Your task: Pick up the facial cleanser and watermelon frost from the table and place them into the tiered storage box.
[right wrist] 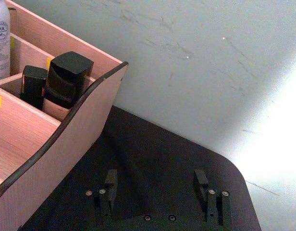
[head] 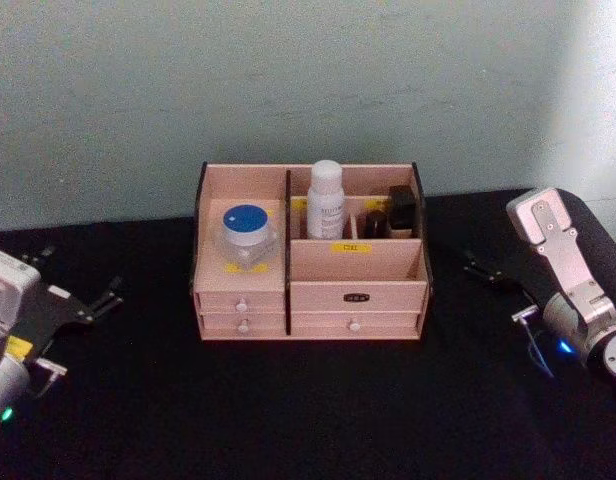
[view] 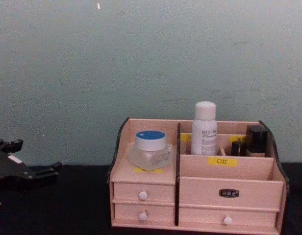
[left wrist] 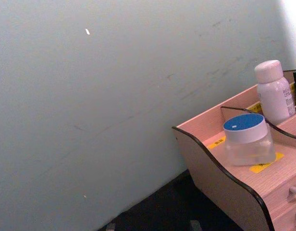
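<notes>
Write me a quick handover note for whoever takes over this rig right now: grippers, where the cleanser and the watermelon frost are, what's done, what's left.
Left gripper: open, holding nothing, low over the table left of the tiered storage box.
Right gripper: open, holding nothing, over the table right of the box.
Facial cleanser: upright in the back compartment right of the dark divider, beside the small dark bottles.
Watermelon frost: on the box's left tier, above the drawers, blue lid up.
Done: both items are in the box and released.
Left: nothing to place, by the look of it; park the arms at most.
</notes>
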Controlling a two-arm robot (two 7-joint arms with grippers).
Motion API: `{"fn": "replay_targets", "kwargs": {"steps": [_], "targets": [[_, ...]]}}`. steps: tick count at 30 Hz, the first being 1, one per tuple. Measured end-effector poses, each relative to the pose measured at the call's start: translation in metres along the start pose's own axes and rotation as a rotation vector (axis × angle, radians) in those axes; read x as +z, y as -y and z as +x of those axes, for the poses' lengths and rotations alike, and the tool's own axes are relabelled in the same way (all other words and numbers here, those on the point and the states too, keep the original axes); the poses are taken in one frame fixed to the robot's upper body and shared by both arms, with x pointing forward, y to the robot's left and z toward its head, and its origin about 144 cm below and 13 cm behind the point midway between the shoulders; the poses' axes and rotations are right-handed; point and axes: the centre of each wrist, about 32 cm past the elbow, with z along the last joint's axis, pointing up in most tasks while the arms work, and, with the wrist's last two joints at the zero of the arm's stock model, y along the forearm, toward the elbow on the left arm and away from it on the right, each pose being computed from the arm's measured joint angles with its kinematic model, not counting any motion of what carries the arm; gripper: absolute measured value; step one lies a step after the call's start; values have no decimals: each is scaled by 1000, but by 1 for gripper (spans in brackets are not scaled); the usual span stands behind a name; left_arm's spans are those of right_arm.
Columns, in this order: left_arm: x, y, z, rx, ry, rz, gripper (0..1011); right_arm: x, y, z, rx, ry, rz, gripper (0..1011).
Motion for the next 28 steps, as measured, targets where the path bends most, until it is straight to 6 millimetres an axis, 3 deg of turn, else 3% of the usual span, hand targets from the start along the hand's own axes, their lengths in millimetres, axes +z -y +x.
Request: {"fn": "replay_targets", "kwargs": {"steps": [28], "targets": [[0, 0, 0, 0, 0, 0, 1001, 0, 0, 0, 1, 0, 1, 1004]]}}
